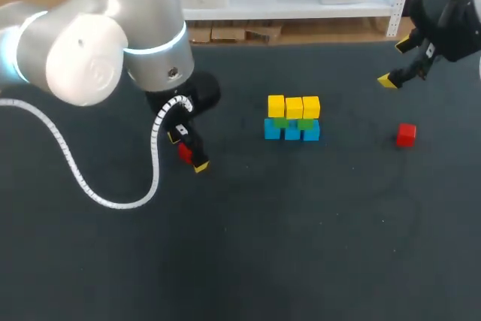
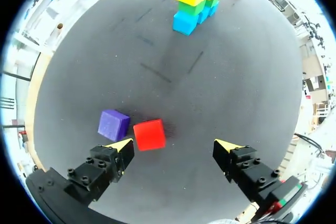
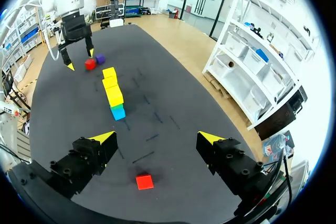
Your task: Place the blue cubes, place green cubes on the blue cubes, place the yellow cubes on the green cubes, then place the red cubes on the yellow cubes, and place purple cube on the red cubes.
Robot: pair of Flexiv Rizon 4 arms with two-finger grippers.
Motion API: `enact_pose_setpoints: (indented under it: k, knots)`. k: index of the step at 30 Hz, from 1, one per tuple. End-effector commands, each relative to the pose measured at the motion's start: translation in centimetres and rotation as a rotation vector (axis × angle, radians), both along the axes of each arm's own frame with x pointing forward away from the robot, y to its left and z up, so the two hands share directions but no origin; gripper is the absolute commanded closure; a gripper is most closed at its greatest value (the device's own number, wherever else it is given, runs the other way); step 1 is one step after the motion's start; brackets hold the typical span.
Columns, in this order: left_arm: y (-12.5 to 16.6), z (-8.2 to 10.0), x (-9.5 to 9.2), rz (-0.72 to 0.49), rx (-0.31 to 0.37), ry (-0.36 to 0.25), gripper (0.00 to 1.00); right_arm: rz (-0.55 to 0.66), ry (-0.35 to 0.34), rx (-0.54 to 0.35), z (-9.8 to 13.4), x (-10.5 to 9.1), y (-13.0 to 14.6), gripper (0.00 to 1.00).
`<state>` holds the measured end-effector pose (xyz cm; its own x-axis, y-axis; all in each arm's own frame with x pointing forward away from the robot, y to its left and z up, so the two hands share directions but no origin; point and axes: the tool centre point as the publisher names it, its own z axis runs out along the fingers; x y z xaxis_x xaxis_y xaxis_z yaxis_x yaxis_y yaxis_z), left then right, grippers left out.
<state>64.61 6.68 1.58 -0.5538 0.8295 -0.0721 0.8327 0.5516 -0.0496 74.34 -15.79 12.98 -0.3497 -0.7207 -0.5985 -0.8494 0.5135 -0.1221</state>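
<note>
Your left gripper (image 2: pixel 175 149) is wide open and holds nothing, low over the surface (image 1: pixel 301 246). The left red cube (image 2: pixel 149 134) sits between its fingers but off-centre, close against one finger and well clear of the other. The purple cube (image 2: pixel 113 124) lies just beside that red cube, just ahead of the same finger's tip. That's the relation to watch: centre on the red cube before you close, or the near finger may clip it or nudge the purple one. I can't quite tell from the wrist view whether that finger touches the red cube.

In the head view this pair is left of centre. The stack (image 1: pixel 293 119) is at centre frame, to their right: blue cubes (image 1: pixel 292 133) at the bottom, green cubes (image 1: pixel 280 122) in the middle, yellow cubes (image 1: pixel 294 106) on top. No red is on it yet, so red looks like the step in hand.

Your right gripper (image 1: pixel 396 63) is at the upper right of the frame, also wide open and empty. The right red cube (image 1: pixel 406 134) lies below it in the frame. In the right wrist view it sits under the gap between the fingers. The left arm is nearer its cube, so it likely goes first.
</note>
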Motion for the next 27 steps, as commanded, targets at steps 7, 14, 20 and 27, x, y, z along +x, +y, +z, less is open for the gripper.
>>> enact_pose_setpoints:
  k: [7, 14, 20, 27]
  knots:
    - [-0.7, -0.9, 1.1, -0.001, 0.021, 0.013, 0.02, 0.003, 0.001, 0.004, 0.0, 0.0, -0.1, 0.0]
    - [-0.7, -1.4, 1.3, 0.014, 0.06, 0.009, 0.45, 0.003, 0.001, 0.004, 0.0, 0.0, -0.1, 0.0]
    - [-0.4, -1.7, 1.5, 0.022, 0.108, -0.012, 0.73, 0.003, 0.001, 0.004, 0.0, 0.0, -0.1, 0.0]
    - [-0.2, -1.2, 1.8, -0.006, 0.138, -0.05, 1.0, 0.003, 0.001, 0.004, 0.0, 0.0, -0.1, 0.0]
